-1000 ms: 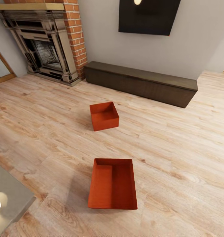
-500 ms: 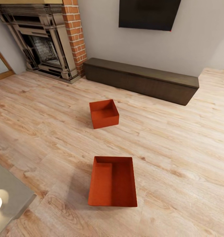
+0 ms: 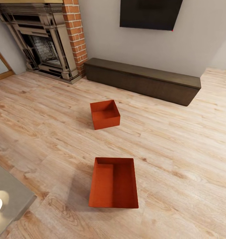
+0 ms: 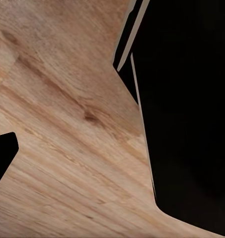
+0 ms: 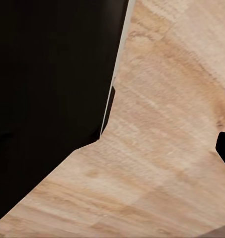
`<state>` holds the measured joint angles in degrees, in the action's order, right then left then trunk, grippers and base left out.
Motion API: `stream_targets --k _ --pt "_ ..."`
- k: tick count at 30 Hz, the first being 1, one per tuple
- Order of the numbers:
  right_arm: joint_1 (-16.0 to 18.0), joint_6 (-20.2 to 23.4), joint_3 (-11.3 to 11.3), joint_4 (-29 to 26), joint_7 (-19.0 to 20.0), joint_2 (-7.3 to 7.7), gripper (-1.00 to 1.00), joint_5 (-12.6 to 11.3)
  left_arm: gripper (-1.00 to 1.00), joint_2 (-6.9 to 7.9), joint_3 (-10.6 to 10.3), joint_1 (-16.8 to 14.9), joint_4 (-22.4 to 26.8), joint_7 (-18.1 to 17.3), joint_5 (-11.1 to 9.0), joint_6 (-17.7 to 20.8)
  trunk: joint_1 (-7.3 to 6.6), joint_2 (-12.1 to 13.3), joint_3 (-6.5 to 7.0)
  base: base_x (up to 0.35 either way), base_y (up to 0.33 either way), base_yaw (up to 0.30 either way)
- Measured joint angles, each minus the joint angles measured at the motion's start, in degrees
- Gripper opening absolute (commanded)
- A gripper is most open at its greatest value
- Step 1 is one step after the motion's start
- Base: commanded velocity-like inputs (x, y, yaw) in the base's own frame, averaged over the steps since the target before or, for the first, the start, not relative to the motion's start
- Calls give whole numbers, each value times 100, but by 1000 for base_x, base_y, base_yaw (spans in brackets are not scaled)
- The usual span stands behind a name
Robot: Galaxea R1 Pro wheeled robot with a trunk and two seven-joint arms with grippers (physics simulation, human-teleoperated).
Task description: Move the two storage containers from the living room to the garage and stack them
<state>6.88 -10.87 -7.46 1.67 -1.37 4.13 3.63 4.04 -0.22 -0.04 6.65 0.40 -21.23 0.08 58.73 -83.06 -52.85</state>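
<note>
Living room, wood plank floor [image 3: 179,139] takes most of the head view. Far wall has the brick fireplace [image 3: 50,43] at the left, black TV [image 3: 149,13] up high, long dark bench [image 3: 143,81] under it. A pale grey slab [image 3: 8,196] cuts into the lower left corner, can't tell what it is.

Both storage containers sit on the planks, open side up, empty, well apart from each other. Nearer container [image 3: 113,183] is just ahead of me, long side pointing away. Farther container [image 3: 105,114] is between it and the bench, turned slightly. Neither is stacked or touching anything but the floor; nothing has reached the garage, so the task looks to be at its start.

My judgement: I'm parked facing them in line so the near one can be taken first without driving round the other.

Wrist views look down at the planks past big black shapes, probably my own body, arms hanging low at my sides. Can't tell how far either tool is open; nothing seen held.
</note>
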Motion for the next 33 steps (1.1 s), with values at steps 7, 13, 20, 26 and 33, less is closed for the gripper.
stream_targets --k 7,13,20,26,33 --pt "0 -1 4 0 -15 -4 100 -9 100 0 0 -1 0 0 0 0 0 0 0 0 0 0" --pt "0 -6 2 0 8 1 100 23 100 0 0 0 -1 0 0 0 0 0 0 0 0 0" --pt "0 -37 5 0 4 0 100 8 100 0 0 -1 0 0 0 0 0 0 0 0 0 0" --pt "0 7 17 -9 -51 -8 100 0 100 -17 56 -3 92 6 -60 0 0 0 0 0 0 0" --pt "0 435 64 -841 -277 79 100 -17 100 130 59 -8 1000 17 -43 74 0 0 1 0 0 0"
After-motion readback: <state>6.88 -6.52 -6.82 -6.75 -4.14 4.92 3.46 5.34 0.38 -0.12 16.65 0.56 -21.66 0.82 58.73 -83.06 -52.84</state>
